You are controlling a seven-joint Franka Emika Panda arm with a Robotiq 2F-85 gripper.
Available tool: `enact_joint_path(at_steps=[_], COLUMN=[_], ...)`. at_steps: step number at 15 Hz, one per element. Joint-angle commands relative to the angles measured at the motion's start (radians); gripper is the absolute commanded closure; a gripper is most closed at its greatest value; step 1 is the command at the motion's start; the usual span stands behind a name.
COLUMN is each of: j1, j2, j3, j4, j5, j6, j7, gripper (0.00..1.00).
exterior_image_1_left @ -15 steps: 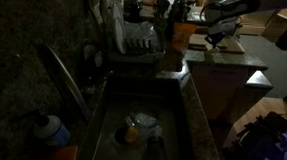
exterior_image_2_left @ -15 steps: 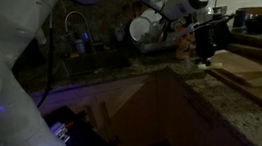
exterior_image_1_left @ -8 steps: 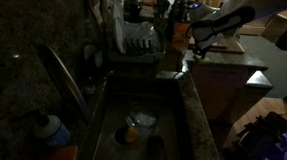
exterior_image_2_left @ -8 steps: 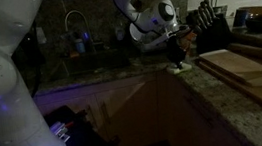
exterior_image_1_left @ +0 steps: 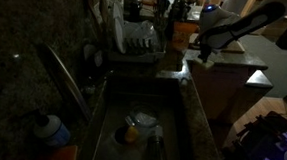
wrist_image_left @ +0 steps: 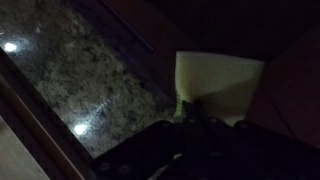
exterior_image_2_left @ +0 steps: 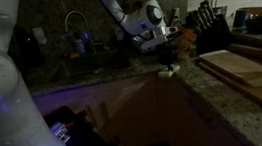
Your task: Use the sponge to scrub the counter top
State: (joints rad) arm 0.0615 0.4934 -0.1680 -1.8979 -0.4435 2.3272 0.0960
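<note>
At counter (wrist_image_left: 90, 70) edge, fingers (wrist_image_left: 190, 125) gripping sponge (wrist_image_left: 220, 80), dragging it away from cutting board (exterior_image_2_left: 246, 67) toward sink (exterior_image_1_left: 109, 113): scrub stroke progressing.

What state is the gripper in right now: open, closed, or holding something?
Gripper: closed, holding the sponge.
</note>
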Motion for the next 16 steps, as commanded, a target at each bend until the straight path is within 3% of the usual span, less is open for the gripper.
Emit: enact_joint_path(at_steps=[1, 4, 5, 8, 10, 16], j1=[-0.058, -0.054, -0.052, -0.055, -0.085, -0.145], j2=[-0.149, -0.211, -0.139, -0.183, -0.178, -0.194], j3=[0.029, 0.020, 0.025, 0.027, 0.063, 0.118], j4=[-0.228, -0.286, -0.212, -0.252, -0.244, -0.263], j5=[-0.032, -0.098, -0.057, -0.085, -0.027, -0.025], j6=[0.120, 0.084, 0.074, 0.074, 0.112, 0.224], j7=[-0.180, -0.300, -0.231, -0.270, -0.408, -0.752], gripper=[0.99, 0.99, 0.97, 0.99, 0.99, 0.99])
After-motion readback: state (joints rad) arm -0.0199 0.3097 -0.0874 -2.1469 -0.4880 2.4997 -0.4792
